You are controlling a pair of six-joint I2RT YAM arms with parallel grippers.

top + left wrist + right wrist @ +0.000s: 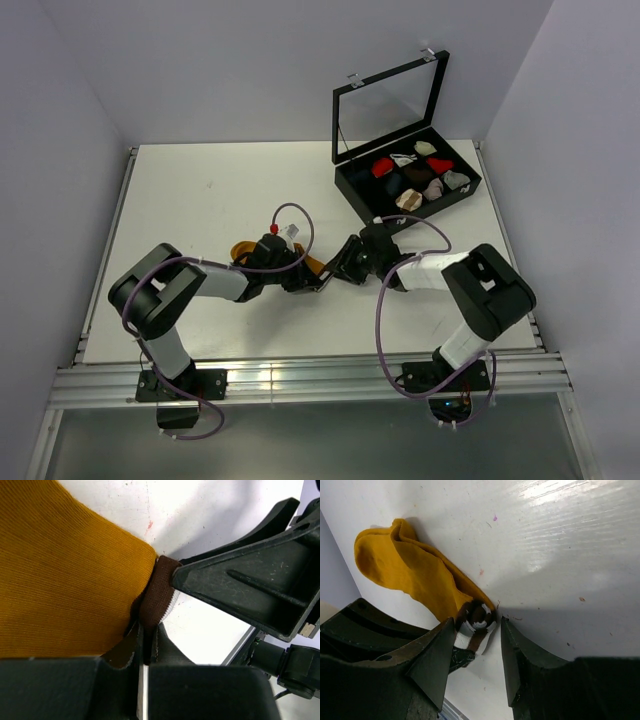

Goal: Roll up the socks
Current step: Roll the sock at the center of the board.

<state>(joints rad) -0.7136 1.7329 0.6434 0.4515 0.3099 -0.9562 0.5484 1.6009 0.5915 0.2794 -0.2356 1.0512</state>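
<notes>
Mustard-orange sock [412, 572] lies on the white bench [560, 555] between the arms. It looks soft, light and limp, and is probably best gripped at its thicker dark striped cuff [476, 622]. The left end effector [147, 645] is clamped on that cuff. The right end effector [476, 625] straddles it half open, holding nothing. The black case [355, 195] sits well apart.
</notes>
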